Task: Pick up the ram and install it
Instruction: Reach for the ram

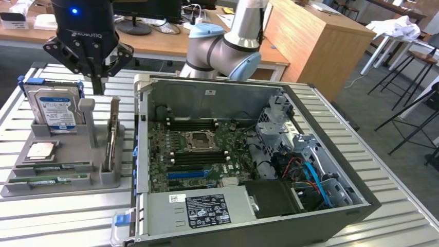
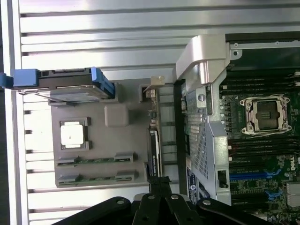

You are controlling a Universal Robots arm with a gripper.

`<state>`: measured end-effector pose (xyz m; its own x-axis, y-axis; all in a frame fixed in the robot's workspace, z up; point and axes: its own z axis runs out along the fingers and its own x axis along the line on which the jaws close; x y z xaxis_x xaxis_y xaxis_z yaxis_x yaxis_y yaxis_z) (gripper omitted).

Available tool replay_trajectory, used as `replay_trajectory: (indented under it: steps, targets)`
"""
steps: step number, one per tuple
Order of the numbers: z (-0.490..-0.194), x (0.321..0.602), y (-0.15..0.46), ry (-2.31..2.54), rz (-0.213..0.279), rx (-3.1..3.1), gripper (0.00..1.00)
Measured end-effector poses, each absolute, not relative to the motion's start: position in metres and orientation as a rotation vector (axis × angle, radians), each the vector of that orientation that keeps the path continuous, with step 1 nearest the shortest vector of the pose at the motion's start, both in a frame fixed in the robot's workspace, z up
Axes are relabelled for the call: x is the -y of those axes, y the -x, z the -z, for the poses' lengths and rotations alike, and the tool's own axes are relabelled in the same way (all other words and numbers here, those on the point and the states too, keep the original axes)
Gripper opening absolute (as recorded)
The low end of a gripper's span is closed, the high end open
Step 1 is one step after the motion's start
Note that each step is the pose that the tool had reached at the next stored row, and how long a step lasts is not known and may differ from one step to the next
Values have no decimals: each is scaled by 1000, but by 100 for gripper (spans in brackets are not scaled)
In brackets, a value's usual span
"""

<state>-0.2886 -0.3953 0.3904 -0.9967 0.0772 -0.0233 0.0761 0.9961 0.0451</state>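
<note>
Exterior view, from the near edge back: the ram [image 1: 51,179] lies flat in a slot at the near end of the grey tray [image 1: 69,193], with a second stick [image 1: 58,167] in the slot just behind it. Next comes the processor [image 1: 40,150], then the hard drive [image 1: 56,110] standing on edge at the tray's far end. A card [image 1: 110,141] stands upright along the side of the tray facing the open case [image 1: 205,211]. Above the far end hangs the gripper [image 1: 103,86], its fingers pressed together on nothing.

The ram is well apart from the gripper. It sits low at the tray's near end, toward the exterior view's left, while the fingertips hover high, near the drive and the card.

In the wrist view the gripper [image 2: 159,182] lies over the card [image 2: 154,150]. The ram [image 2: 96,178] and the second stick [image 2: 96,161] are off to the side, beyond the card from the case [image 2: 206,117].

By my reading, the pick has not begun and the arm is only approaching. A grasp would call for the fingers to part, line up across the thin edge of the stick and come down squarely over it, clear of its neighbour. The board's slots stand open beside the socket [image 1: 199,139].
</note>
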Motion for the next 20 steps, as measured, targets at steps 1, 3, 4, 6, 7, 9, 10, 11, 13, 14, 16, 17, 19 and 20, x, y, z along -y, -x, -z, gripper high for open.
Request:
replay_trajectory:
  steps: [1, 3, 4, 6, 7, 9, 10, 11, 13, 14, 16, 17, 19, 20]
  targets:
    - [-390, 395, 291, -119, -69, -3114, 10]
    - [-390, 395, 296, -120, -69, -3114, 10]
    - [-390, 395, 298, -120, -69, -3113, 10]
    - [-390, 395, 301, -120, -69, -3113, 10]
    - [-390, 395, 303, -120, -69, -3113, 10]
    - [-390, 395, 307, -120, -69, -3114, 10]
    - [-390, 395, 309, -120, -69, -3113, 10]
    - [-390, 395, 312, -120, -69, -3114, 10]
    - [-390, 395, 316, -120, -69, -3113, 10]
    - [-390, 395, 318, -120, -69, -3114, 10]
    - [-390, 395, 321, -120, -69, -3113, 10]
    - [-390, 395, 323, -120, -69, -3113, 10]
    - [-390, 395, 328, -120, -69, -3114, 10]
    - [-390, 395, 330, -120, -69, -3114, 10]
